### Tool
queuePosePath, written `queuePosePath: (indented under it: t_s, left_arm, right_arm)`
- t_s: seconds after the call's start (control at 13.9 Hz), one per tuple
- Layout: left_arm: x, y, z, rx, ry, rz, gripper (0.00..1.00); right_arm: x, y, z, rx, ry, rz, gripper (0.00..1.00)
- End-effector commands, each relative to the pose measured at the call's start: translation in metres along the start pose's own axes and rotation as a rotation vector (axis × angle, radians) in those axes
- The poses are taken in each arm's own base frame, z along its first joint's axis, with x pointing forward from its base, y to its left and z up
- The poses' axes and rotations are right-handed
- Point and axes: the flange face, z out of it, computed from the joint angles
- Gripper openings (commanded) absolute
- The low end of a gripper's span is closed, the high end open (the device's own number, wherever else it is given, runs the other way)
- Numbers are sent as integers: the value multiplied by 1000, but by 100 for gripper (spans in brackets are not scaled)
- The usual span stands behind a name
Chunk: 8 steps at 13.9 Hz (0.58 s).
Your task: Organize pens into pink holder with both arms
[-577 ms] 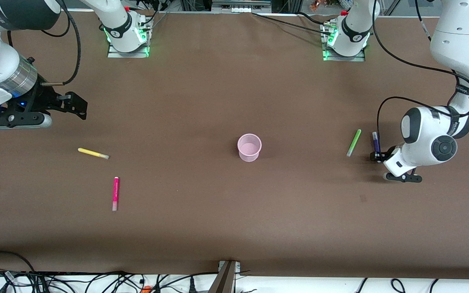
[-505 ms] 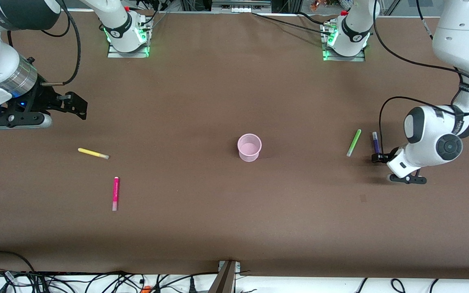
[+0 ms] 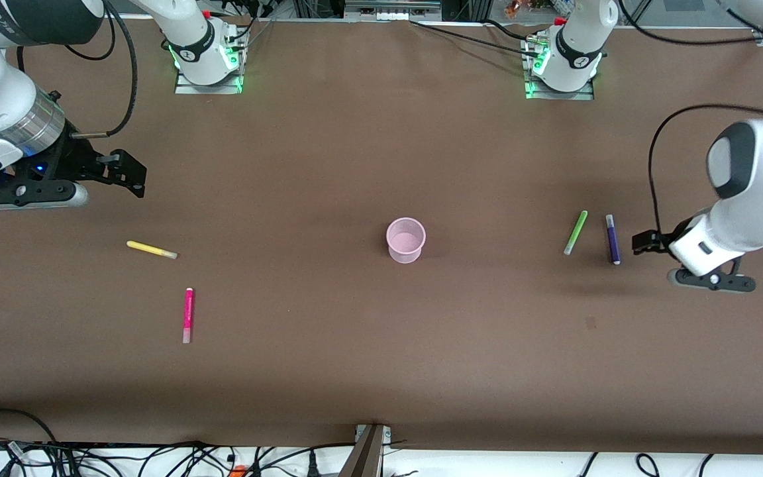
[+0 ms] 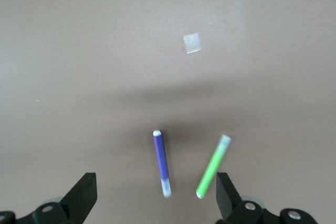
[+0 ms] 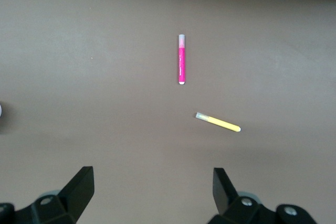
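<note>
Your holder [image 3: 406,240] stands upright and empty near the middle of the table, with nothing touching it. All four pens lie flat on the table, well apart from it. Toward the left arm's end lie the green pen [image 3: 575,232] and the purple pen [image 3: 612,238], close beside each other but not touching. Toward the right arm's end lie the yellow pen [image 3: 151,250] and, nearer the front camera, the pink pen [image 3: 188,315].

Your left gripper [image 3: 646,242] hangs well above the table just beside the purple pen, toward the left arm's end, jaws spread wide and holding nothing. Its wrist view shows both pens [image 4: 161,163] [image 4: 213,166] lying between the finger lines. Your right gripper [image 3: 131,175] hovers above bare table farther from the front camera than the yellow pen, also wide open and empty; its wrist view has the pink pen [image 5: 181,59] and the yellow pen [image 5: 218,122] well ahead.

Nothing is in the holder yet, and your left gripper is drawing up and away from the purple pen. To pick that pen up, centre your left gripper over its barrel, turn the wrist so the fingers cross the pen's length, and come straight down. Keep the finger on the green pen's side in the gap between the two pens, or you may nudge the green one. Grip mid-barrel so the pen will hang level for the drop into the narrow holder.
</note>
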Motion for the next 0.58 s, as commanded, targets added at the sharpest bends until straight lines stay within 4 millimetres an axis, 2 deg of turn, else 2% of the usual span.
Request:
queuePosePath:
  t_s: [0.0, 0.29, 0.5]
  left_arm:
    - [-3, 8, -72, -2, -21, 11, 100]
    - [-14, 6, -134, 4, 7, 15, 100]
    - [-23, 3, -141, 6, -4, 6, 100]
  right_arm:
    - [0, -1, -7, -4, 14, 2, 100]
    - [0, -1, -7, -4, 14, 2, 100]
    - [0, -1, -7, -4, 14, 2, 100]
